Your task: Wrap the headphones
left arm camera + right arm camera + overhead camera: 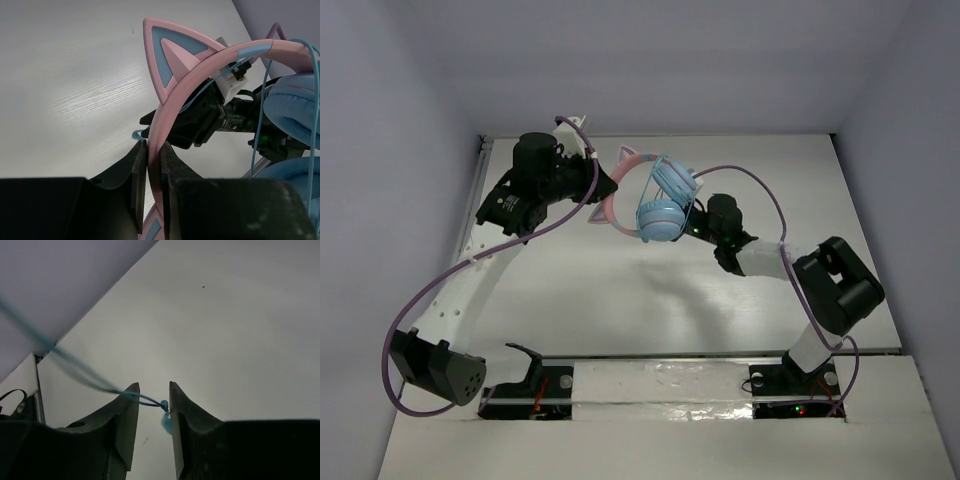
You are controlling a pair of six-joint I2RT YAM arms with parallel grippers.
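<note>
White wood-grain tabletop (pixel 620 300) and pale grey walls (pixel 410 80) frame the work. Above the surface, the pink cat-ear headphones with light blue ear cups (pixel 660 210) hang by the headband, which the left gripper (pixel 154 150) clamps tight. The right gripper (pixel 154 390) stands part open, with the thin light blue cord (pixel 80 371) crossing its gap unpinched. This looks like mid-winding. The next move calls for pinching the cord and looping it round the cups.

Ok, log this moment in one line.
left end effector: shut on headphones | right end effector: open, cord between jaws
</note>
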